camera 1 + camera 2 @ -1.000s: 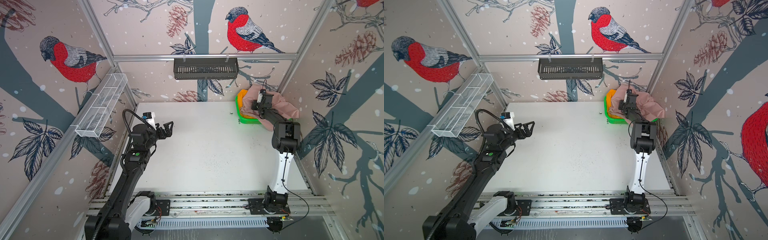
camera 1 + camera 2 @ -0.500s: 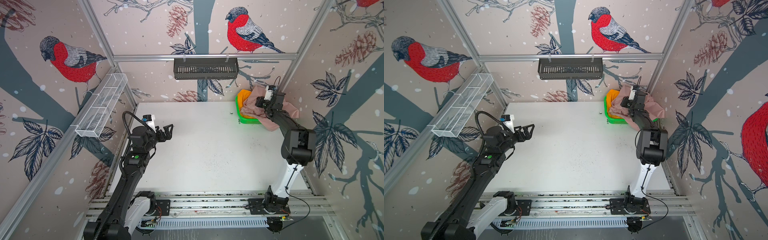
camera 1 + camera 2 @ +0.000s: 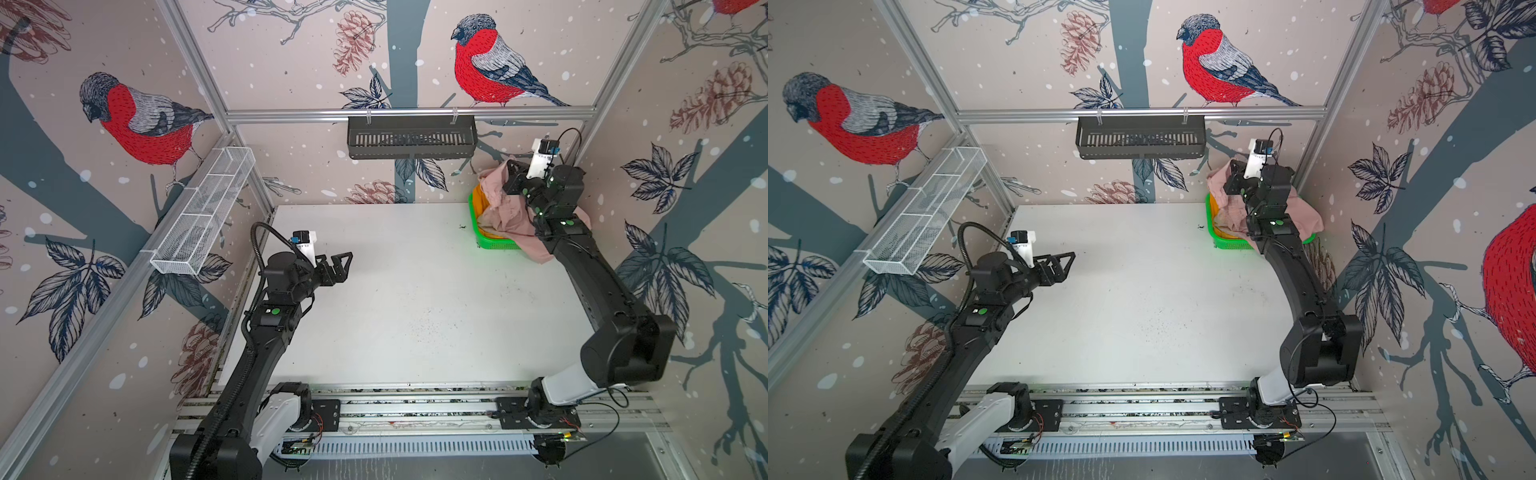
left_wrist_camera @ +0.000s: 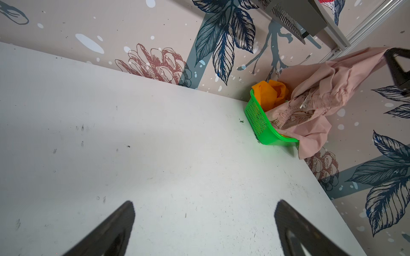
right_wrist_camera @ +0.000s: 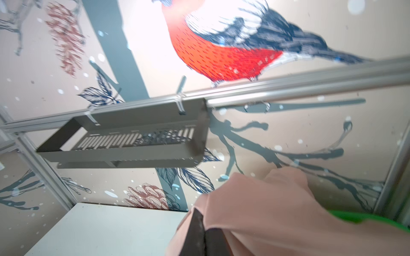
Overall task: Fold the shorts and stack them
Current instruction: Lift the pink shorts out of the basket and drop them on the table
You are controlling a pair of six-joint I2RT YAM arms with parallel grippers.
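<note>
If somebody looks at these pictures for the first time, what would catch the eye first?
The pink shorts, pinched by the shut right gripper and held up over the green basket in the far right corner. Next, the orange shorts lying in that basket, and the left gripper, open over the white table.

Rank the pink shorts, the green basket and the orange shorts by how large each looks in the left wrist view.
1. pink shorts: clearly largest, spilling over the basket's rim.
2. green basket: only its mesh wall and rim show.
3. orange shorts: smallest showing, mostly hidden in the basket; close to second.
</note>
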